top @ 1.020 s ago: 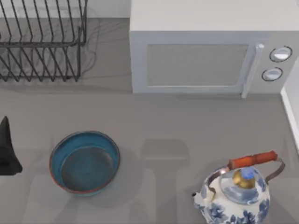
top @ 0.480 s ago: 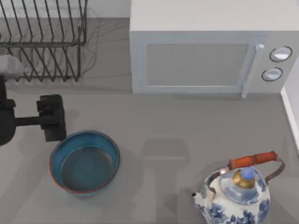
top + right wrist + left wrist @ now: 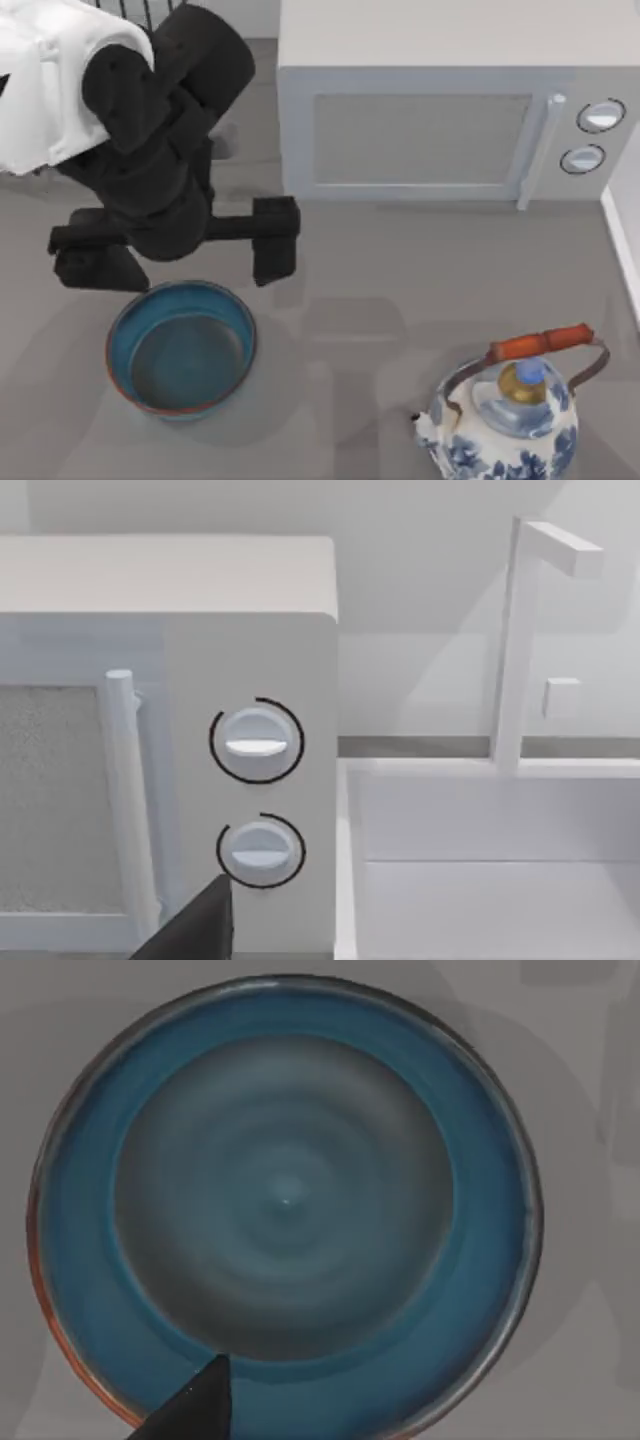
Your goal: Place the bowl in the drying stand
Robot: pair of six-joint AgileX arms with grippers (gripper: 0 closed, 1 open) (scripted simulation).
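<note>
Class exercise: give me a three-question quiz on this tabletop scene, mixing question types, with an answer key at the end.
1. True or false: the bowl already sits in the drying stand.
2. Multiple choice: the left gripper is
A) clamped on the kettle
B) open, above the table just behind the bowl
C) inside the microwave
3. Fill in: in the left wrist view the camera looks straight down into the ____.

Key
1. False: the bowl rests on the table, near the front left.
2. B: its fingers stand wide apart and hold nothing.
3. bowl
</note>
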